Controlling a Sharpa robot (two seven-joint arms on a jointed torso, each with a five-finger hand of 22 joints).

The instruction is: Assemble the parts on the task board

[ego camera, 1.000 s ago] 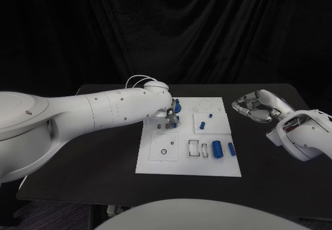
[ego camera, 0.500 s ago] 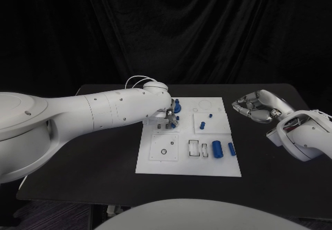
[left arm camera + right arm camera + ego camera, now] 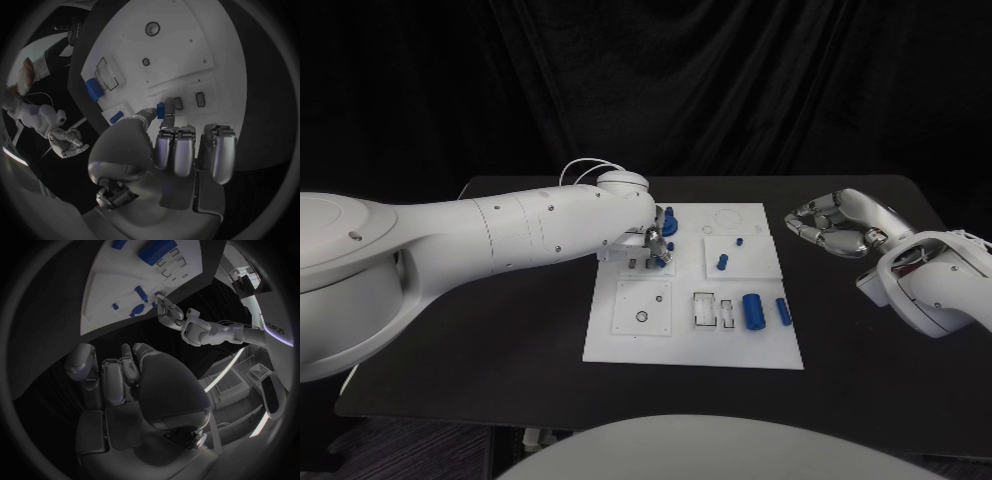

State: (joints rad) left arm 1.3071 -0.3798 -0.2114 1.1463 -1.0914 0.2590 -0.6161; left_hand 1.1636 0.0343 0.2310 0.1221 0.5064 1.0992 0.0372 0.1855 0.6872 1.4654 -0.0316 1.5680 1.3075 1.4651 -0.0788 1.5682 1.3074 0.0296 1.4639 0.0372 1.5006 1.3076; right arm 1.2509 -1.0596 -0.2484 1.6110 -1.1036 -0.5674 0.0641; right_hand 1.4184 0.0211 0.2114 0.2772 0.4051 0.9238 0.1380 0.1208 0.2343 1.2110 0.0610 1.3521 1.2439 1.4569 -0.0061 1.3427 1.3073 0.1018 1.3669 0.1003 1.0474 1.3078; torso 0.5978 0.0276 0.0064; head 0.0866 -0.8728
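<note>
left hand (image 3: pixel 651 247) | shifted slightly over task board (image 3: pixel 692 335) | holds blue part (image 3: pixel 160 110)

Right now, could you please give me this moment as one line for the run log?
left robot hand: pinching small blue part over task board | right robot hand: curled, empty, off board | stage: placing
</note>
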